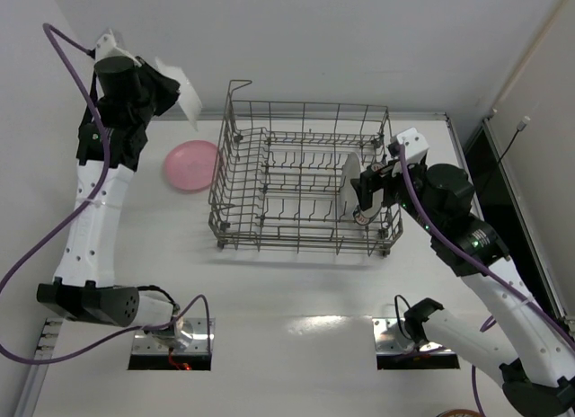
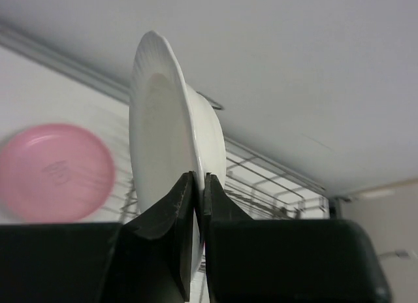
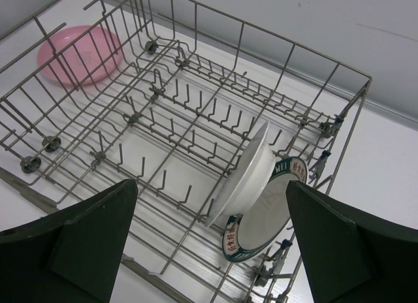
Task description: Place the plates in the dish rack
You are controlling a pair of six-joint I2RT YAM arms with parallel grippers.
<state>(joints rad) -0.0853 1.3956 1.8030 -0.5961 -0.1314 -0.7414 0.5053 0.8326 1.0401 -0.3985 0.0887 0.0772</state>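
- White plate (image 2: 163,140) up in the air, on edge, left of & behind the dish rack (image 1: 296,242); left pincer (image 2: 199,185) pinching its rim.
- Pink plate (image 1: 191,165) flat on bench (image 1: 296,291), just left of rack.
- 2nd white plate (image 3: 251,169) + teal-rimmed plate (image 3: 271,215) standing on edge at rack's right end, leaning together.
- Right pincer (image 3: 209,205) spread wide, hovering over that end.

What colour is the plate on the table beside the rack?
The plate is pink; clearest in top external view.
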